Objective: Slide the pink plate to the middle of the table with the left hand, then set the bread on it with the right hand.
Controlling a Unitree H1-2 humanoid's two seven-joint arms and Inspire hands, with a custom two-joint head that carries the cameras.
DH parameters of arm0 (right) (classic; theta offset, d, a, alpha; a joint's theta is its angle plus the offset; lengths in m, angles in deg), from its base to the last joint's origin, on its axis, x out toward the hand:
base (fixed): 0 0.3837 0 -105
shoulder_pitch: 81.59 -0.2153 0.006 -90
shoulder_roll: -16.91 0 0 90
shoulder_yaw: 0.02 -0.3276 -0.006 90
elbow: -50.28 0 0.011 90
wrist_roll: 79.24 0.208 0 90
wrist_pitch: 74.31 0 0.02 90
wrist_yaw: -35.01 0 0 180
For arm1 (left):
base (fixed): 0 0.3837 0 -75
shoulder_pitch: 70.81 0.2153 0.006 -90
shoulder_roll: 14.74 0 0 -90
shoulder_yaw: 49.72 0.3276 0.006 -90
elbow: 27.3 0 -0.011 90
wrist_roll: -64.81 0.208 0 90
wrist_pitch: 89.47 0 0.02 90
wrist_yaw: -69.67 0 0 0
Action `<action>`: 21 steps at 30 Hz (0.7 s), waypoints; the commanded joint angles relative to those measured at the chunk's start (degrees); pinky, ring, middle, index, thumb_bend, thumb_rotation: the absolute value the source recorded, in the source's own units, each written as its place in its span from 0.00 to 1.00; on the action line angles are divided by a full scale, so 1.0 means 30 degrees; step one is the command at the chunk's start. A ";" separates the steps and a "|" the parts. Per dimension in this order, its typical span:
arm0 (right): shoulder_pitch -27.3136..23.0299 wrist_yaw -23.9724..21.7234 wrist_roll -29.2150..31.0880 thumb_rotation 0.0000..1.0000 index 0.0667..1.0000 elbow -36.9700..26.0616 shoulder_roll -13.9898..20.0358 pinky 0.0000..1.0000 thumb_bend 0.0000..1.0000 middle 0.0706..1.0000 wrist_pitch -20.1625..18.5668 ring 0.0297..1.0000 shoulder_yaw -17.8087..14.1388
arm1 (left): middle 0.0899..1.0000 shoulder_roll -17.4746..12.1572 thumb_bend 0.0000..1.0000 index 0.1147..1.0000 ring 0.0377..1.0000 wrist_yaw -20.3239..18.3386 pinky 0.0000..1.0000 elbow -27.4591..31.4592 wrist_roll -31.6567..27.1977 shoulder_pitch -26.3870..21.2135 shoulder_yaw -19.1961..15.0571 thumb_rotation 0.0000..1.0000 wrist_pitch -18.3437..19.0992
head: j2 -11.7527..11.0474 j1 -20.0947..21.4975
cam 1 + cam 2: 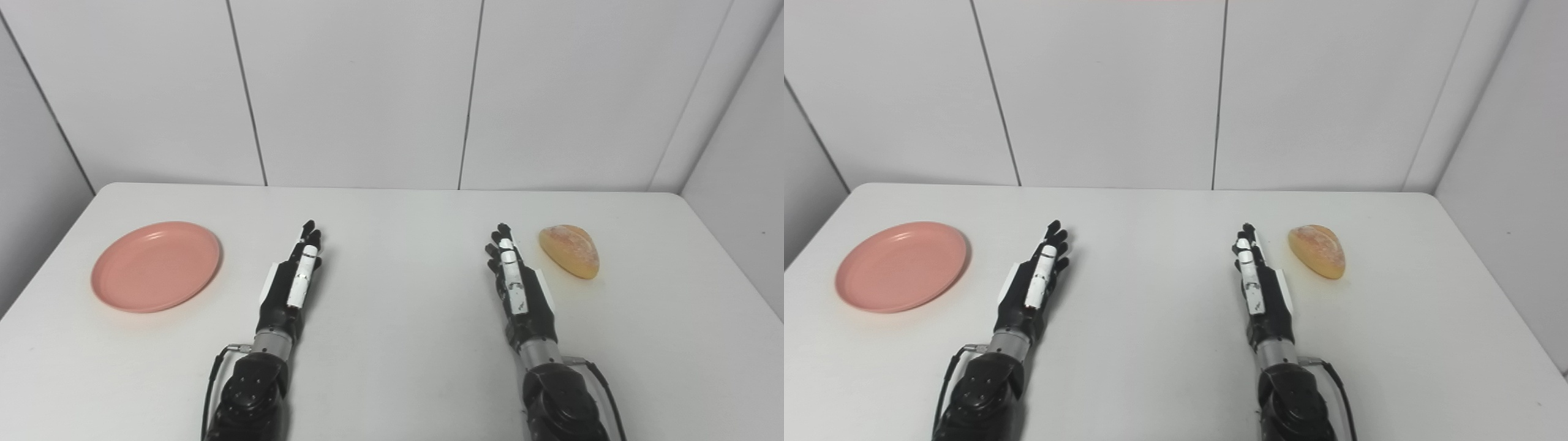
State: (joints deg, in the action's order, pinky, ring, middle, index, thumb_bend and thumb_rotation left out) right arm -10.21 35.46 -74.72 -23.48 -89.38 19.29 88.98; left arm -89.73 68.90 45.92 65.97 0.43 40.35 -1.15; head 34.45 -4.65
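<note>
A pink plate (156, 266) sits at the left of the white table (398, 343), well left of the left hand (294, 282), the nearer of the two, which lies flat, fingers extended and holding nothing; the right hand (513, 282), likewise empty and outstretched, rests just left of the bread (569, 250) at far right
</note>
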 commanded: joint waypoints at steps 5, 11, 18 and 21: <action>-0.0382 -0.0846 0.0885 0.93 0.99 -0.0349 0.0751 0.99 0.51 0.97 0.1094 0.96 -0.0597 | 0.97 0.0898 0.51 0.94 0.98 0.0460 0.99 -0.0820 -0.0323 -0.0800 0.0020 1.00 -0.2014 | -0.0743 -0.2625; -0.0424 -0.1693 0.1199 0.92 1.00 0.0283 0.1475 1.00 0.56 0.99 0.1298 0.98 -0.0684 | 0.98 0.1215 0.55 0.97 1.00 0.0526 0.99 -0.1955 -0.0140 -0.1224 0.0128 1.00 -0.2847 | -0.1165 -0.3678; -0.0412 -0.2054 0.1564 0.89 0.99 0.0583 0.1646 1.00 0.57 1.00 0.1364 1.00 -0.0878 | 0.99 0.1332 0.57 0.98 1.00 0.0590 1.00 -0.2302 -0.0072 -0.1358 0.0175 1.00 -0.3150 | -0.1471 -0.4143; -0.0341 -0.2137 0.1533 0.90 0.99 0.0505 0.1754 1.00 0.56 1.00 0.1305 1.00 -0.0901 | 0.99 0.1395 0.57 0.97 1.00 0.0940 1.00 -0.2281 0.0110 -0.1428 0.0091 1.00 -0.3122 | -0.1539 -0.4252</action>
State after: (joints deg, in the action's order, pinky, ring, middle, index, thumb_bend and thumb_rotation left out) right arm -10.42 29.66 -70.42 -21.99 -84.69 20.21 86.71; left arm -86.16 70.68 39.32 66.04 -2.56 40.75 -8.46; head 29.79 -17.40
